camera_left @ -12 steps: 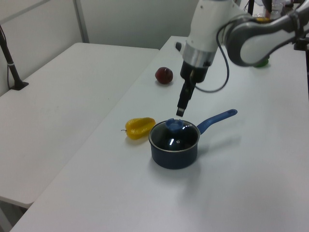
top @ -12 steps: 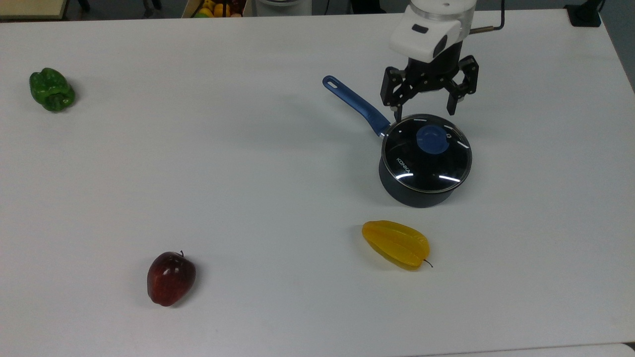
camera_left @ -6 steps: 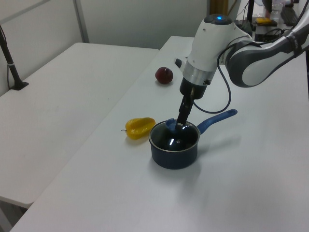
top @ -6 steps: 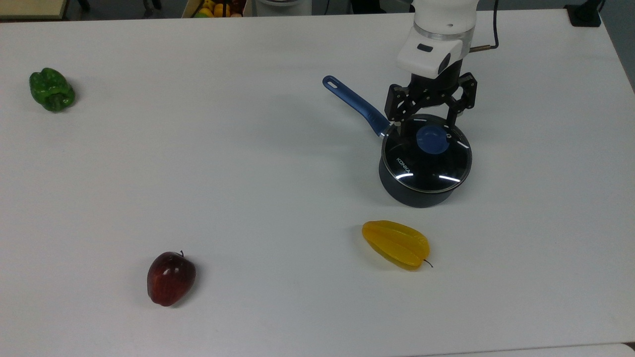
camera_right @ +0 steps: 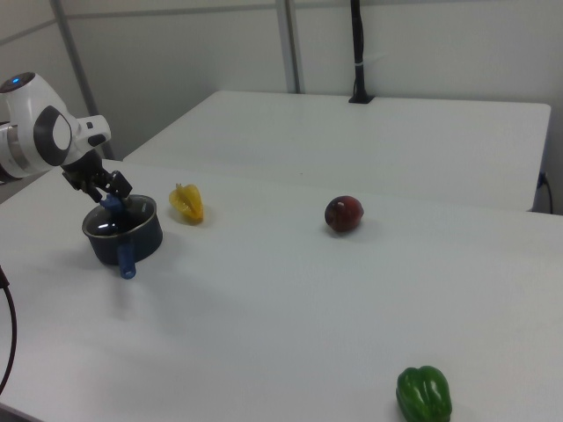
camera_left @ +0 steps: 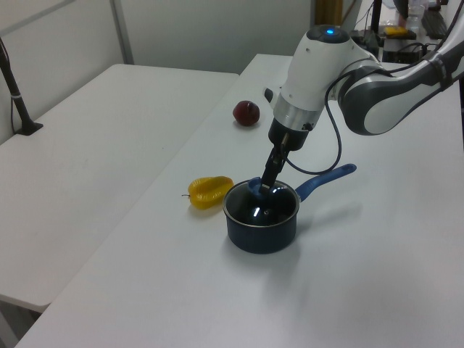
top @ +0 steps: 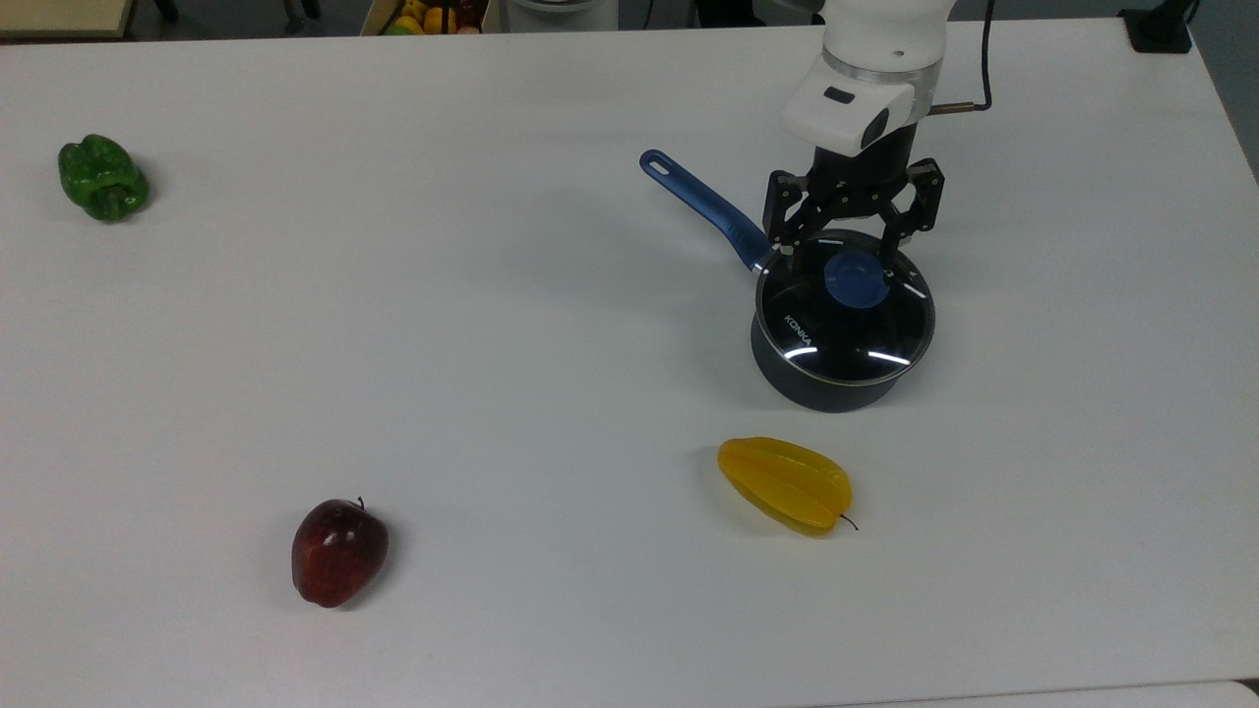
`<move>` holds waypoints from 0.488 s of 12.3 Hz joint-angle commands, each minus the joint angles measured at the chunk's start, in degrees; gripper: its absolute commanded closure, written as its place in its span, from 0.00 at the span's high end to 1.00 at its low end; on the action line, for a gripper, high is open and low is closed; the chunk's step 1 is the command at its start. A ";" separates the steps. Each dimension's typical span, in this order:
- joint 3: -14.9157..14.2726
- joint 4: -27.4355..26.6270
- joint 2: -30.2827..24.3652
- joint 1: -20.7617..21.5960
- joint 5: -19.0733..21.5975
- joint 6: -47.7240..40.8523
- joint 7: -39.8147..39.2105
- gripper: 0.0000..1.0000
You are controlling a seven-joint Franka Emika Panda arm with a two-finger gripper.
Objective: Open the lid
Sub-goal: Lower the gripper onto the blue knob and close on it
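Observation:
The lid (top: 838, 332), clear glass with a metal rim and "KONKA" lettering, sits on a dark saucepan (top: 824, 385) at the top view's right. Its blue knob (top: 854, 279) is in the middle. My gripper (top: 840, 264) slants down over the lid and is open, one finger on each side of the knob with a gap to both. In the left view the gripper (camera_left: 267, 185) reaches down to the lid (camera_left: 259, 209). In the right view the gripper (camera_right: 107, 199) is at the pan (camera_right: 134, 239).
The pan's blue handle (top: 702, 203) points up-left in the top view. A yellow starfruit (top: 785, 484) lies just below the pan, a red apple (top: 338, 551) at lower left, a green pepper (top: 102, 177) far left. A box of fruit (top: 425, 16) stands beyond the table's far edge.
My gripper has come down from above and behind the pan until its open fingers flank the lid's knob. The lid and pan have not moved.

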 commanded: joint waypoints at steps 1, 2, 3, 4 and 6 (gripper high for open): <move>-0.71 -0.08 0.73 0.74 -2.21 1.65 2.92 0.90; -0.71 -0.08 0.73 0.74 -2.21 1.65 2.92 0.94; -0.71 -0.08 0.73 0.66 -2.12 1.56 2.92 1.00; -0.71 -0.08 0.73 0.65 -2.12 1.56 2.92 1.00; -0.62 -0.08 0.56 0.74 -1.86 1.56 3.00 1.00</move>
